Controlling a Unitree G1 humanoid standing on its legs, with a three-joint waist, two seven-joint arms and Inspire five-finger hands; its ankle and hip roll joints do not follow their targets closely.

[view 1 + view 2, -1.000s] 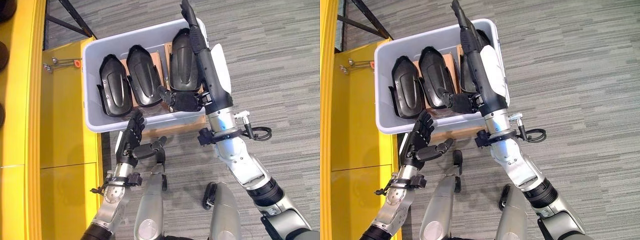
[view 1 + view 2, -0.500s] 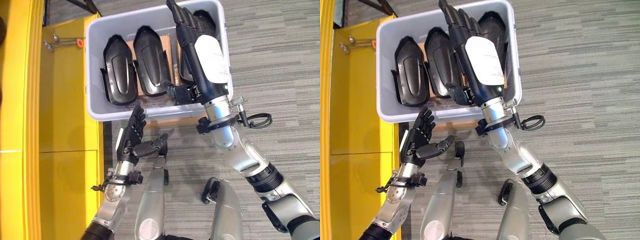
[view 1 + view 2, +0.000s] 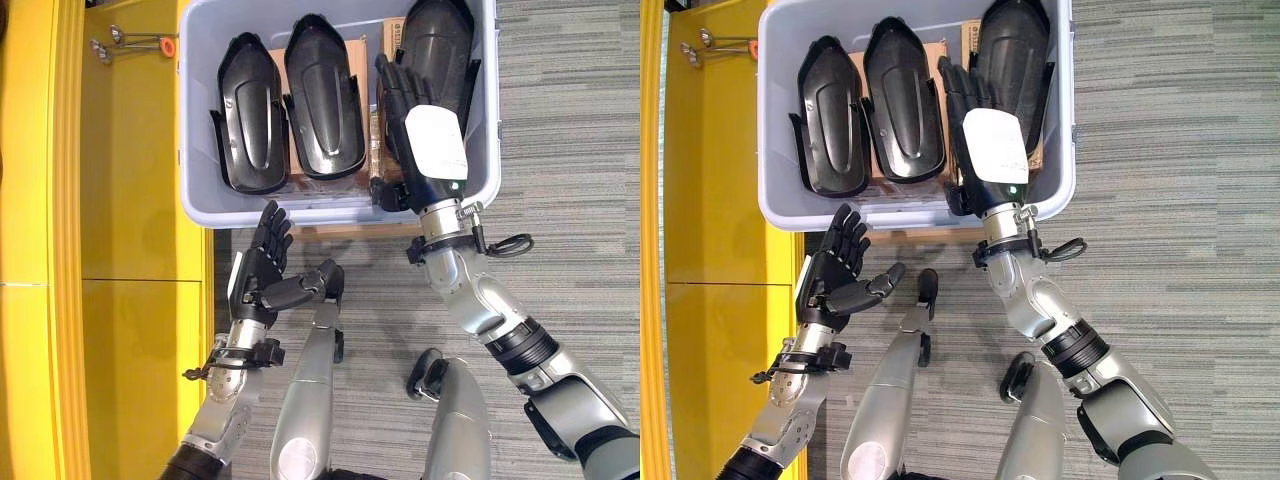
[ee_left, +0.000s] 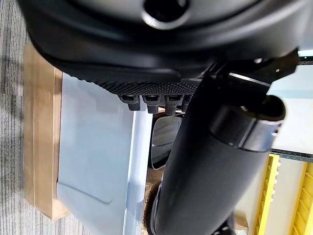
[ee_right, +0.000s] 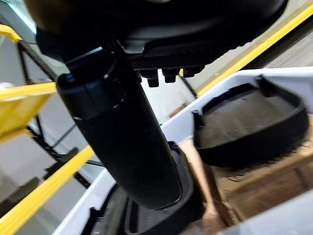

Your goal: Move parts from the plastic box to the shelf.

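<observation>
Right robot hand (image 3: 408, 100) reaching into the plastic box (image 3: 196, 200), fingers straight and apart, lying over the lower edge of the right-most black part (image 3: 440, 45), nothing clamped yet. Left robot hand (image 3: 262, 270) waiting outside, just below the box's near wall, fingers relaxed and spread, empty. Three black parts in the box in all, standing side by side on brown cardboard (image 3: 282, 60); the left part (image 3: 248, 110) and the middle part (image 3: 322, 95) nearly touching each other. Yellow shelf (image 3: 130, 200) beside the box, on the left.

Likely risks: fingers sliding off the smooth curved shell when closing; part catching on the box wall or on its neighbour while lifting; box shifting if pushed sideways.
</observation>
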